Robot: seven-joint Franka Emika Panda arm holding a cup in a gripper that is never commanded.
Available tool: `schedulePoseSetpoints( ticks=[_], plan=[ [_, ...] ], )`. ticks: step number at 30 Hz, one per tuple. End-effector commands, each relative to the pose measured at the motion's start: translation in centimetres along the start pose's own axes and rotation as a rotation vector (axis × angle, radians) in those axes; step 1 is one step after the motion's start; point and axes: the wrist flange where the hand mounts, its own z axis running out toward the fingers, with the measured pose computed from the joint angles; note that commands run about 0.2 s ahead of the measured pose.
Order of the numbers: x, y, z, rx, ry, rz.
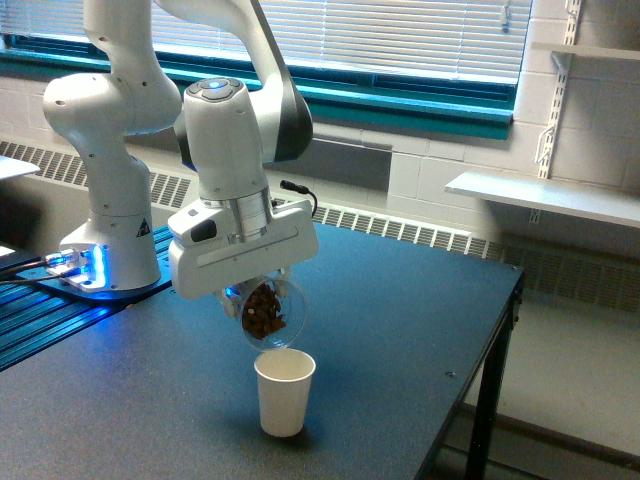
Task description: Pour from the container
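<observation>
The container (270,314), a small clear rounded jar with brown nut-like pieces inside, hangs tilted under the white hand of the arm, and my gripper (258,298) is shut on it. Its lower rim sits just above a white paper cup (284,392) that stands upright on the dark table (400,330). The fingers are mostly hidden behind the hand's housing and the jar.
The arm's white base (110,240) stands at the exterior view's left on a blue-lit mount. The table's edge runs along the exterior view's right, with a drop to the floor. A wall shelf (545,195) and radiator lie behind.
</observation>
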Motion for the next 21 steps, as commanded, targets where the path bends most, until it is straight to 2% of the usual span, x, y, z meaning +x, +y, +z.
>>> schedulePoseSetpoints(
  ticks=[1,21],
  plan=[
    [0.61,-0.55,-0.31,-0.002,-0.006,-0.006],
    [0.94,-1.34,0.34,-0.036,-0.025,-0.005]
  ],
)
